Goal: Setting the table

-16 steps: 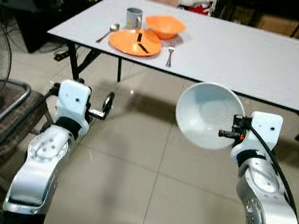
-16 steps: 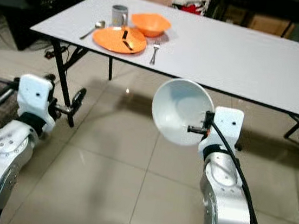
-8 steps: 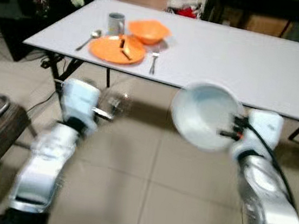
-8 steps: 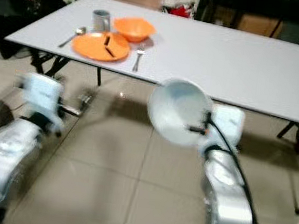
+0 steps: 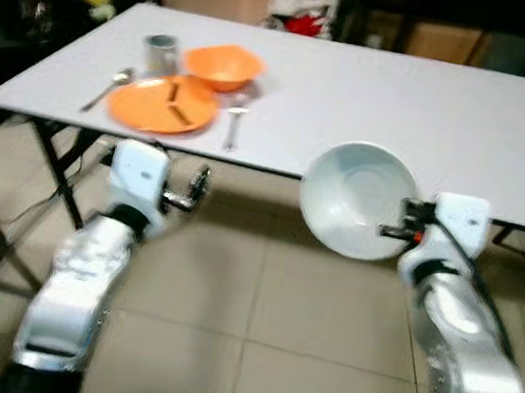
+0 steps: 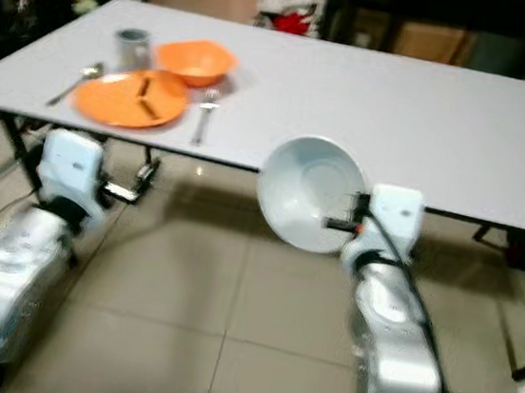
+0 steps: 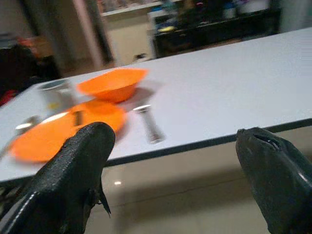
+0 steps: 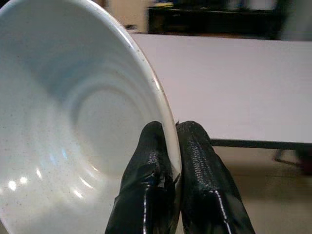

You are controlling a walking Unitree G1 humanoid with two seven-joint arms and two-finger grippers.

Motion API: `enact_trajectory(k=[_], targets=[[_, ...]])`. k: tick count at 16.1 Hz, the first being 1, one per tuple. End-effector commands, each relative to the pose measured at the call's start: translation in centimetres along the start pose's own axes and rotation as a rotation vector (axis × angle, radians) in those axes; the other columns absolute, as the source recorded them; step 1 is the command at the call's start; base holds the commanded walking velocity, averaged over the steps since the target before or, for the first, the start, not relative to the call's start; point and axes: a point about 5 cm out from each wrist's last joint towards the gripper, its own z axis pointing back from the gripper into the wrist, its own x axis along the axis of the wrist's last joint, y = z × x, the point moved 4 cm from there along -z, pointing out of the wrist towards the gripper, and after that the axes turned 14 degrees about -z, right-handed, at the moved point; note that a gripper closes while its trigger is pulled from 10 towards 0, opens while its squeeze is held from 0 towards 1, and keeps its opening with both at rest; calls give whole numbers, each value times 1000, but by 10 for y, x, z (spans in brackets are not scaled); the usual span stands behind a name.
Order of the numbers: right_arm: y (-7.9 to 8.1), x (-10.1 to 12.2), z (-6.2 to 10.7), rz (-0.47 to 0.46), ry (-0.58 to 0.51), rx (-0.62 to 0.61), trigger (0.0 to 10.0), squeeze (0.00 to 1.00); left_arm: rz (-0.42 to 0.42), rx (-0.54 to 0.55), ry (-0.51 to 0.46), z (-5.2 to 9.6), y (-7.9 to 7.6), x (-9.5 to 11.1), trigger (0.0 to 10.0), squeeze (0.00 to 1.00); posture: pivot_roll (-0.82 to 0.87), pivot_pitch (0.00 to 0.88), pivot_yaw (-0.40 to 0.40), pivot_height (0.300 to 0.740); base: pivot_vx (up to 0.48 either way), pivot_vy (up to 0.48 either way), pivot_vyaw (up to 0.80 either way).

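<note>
1. The white bowl [image 5: 356, 211] is pinched by its rim in the closed right claw [image 8: 170, 146], short of the counter [image 5: 427, 102] edge.
2. The bowl is tilted on a thin rim grip; it could be dropped onto the floor tiles.
3. The bowl could be struck against the counter edge if carried too low.
4. The left claw [image 7: 175, 161] is spread wide and empty, facing the orange plate [image 5: 161, 106].

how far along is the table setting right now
One place looks laid at the table's left end: orange plate, orange bowl, cup, spoon and fork. In hand: the right gripper pinches the rim of a white bowl, tilted on edge short of the table. The left gripper is open, carrying nothing. Left: set the white bowl down, probably for a second place.
</note>
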Motion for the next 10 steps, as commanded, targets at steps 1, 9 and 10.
enact_trajectory(k=[1, 9, 10], targets=[[11, 19, 0, -22, -76, 46, 10000, 0, -14, 16, -11, -2, 8, 5, 10000, 0, 85, 0, 10, 740, 352, 0, 0], [10, 18, -6, -44, -68, 40, 10000, 0, -8, 13, -9, -3, 7, 2, 10000, 0, 91, 0, 4, 740, 355, 0, -338], [11, 19, -6, -50, -67, 42, 10000, 0, -8, 4, -16, -3, 7, 4, 10000, 0, 91, 0, 3, 740, 356, 0, -613]])
